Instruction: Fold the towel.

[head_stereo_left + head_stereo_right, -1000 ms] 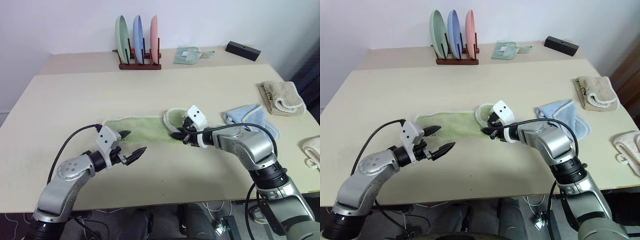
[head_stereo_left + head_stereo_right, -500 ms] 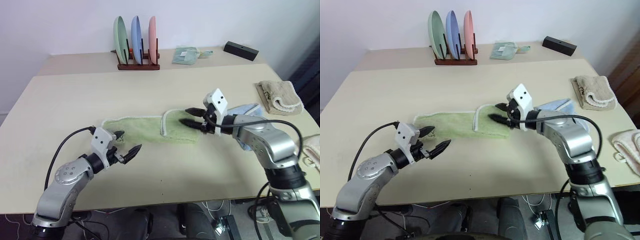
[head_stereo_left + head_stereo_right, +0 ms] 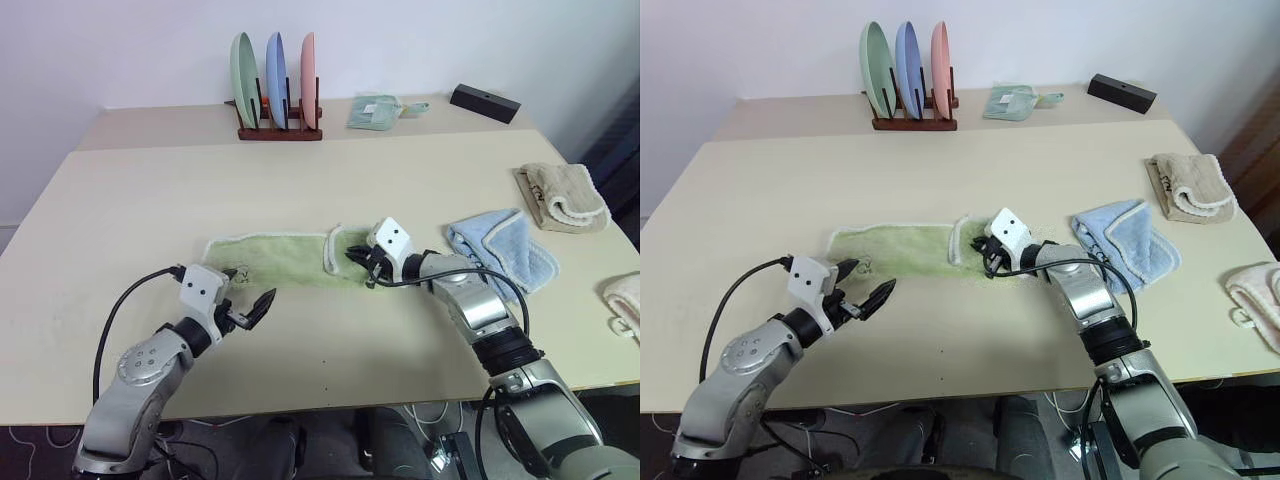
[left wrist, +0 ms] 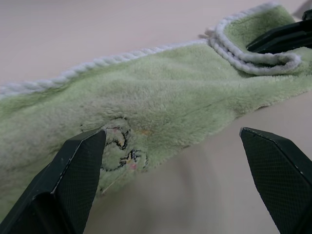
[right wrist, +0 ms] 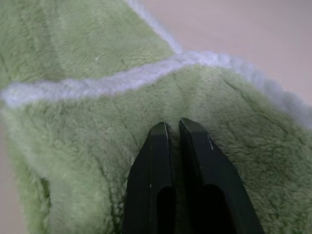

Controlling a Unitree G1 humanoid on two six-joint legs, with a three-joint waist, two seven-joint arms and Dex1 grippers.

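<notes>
A: From the head views, where does the towel [image 3: 275, 258] lie?
B: Flat on the counter [image 3: 150, 190], stretched between the two hands. Its right end is folded back on itself, and the right hand [image 3: 362, 262] rests on that doubled part. The left hand [image 3: 251, 291] sits just short of the towel's other end, fingers spread wide, gripping nothing.

A: And the left wrist view?
B: The left hand's two fingers [image 4: 73, 170] stand far apart. The towel's corner with the dark embroidered marking [image 4: 122, 151] lies just ahead of one fingertip; bare counter lies under the other. Farther ahead, the white-edged fold [image 4: 253, 56] shows, with the right hand's dark tips against it.

A: The right wrist view?
B: The right hand's fingers [image 5: 156, 180] are pressed nearly together, tips down on the green pile just behind the white edging [image 5: 122, 80]. Whether any cloth is pinched between them cannot be told.
</notes>
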